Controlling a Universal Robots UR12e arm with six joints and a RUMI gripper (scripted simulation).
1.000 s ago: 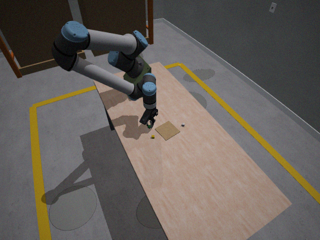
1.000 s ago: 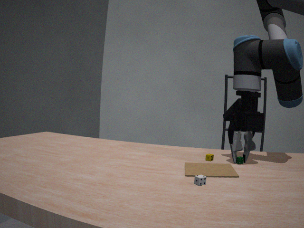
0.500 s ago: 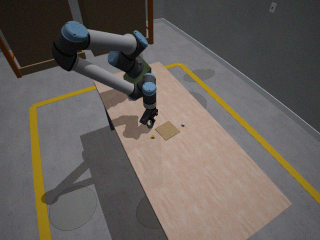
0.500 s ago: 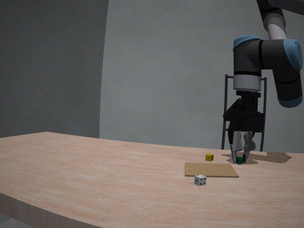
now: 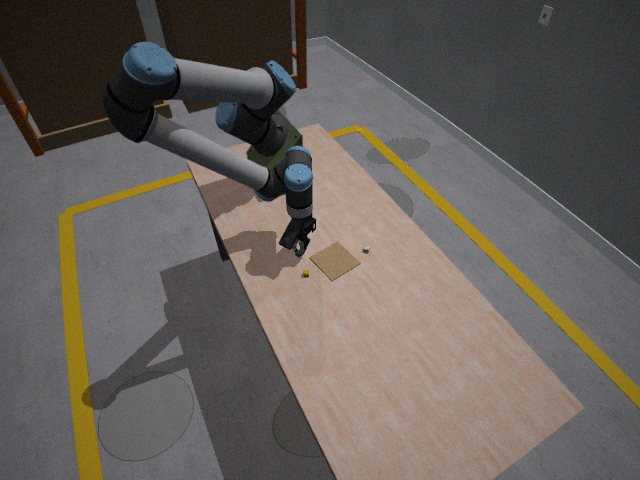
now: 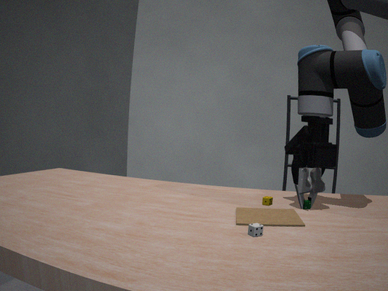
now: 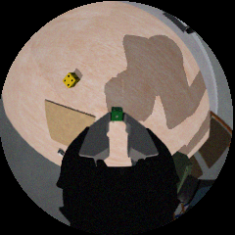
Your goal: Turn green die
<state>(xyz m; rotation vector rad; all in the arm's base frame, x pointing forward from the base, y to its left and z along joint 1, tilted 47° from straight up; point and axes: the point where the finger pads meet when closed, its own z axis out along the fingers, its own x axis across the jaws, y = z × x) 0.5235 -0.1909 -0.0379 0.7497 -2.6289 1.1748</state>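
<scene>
Pale tabletop (image 5: 413, 335) (image 6: 125, 219) (image 7: 98, 29), and hand (image 5: 299, 252) (image 6: 307, 207) (image 7: 117, 113) pinches green die (image 5: 297, 252) (image 6: 307, 204) (image 7: 117, 114) beside mat (image 5: 334, 261) (image 6: 268, 216) (image 7: 66, 123)! Yellow die (image 5: 306, 273) (image 6: 267, 200) (image 7: 70, 79), white die (image 5: 366, 249) (image 6: 255, 230) (image 7: 61, 152) near mat too.

Mat (image 5: 334, 261) (image 6: 268, 216) (image 7: 68, 122) between two dice; all on table (image 5: 413, 330) (image 6: 140, 219) (image 7: 44, 54).
</scene>
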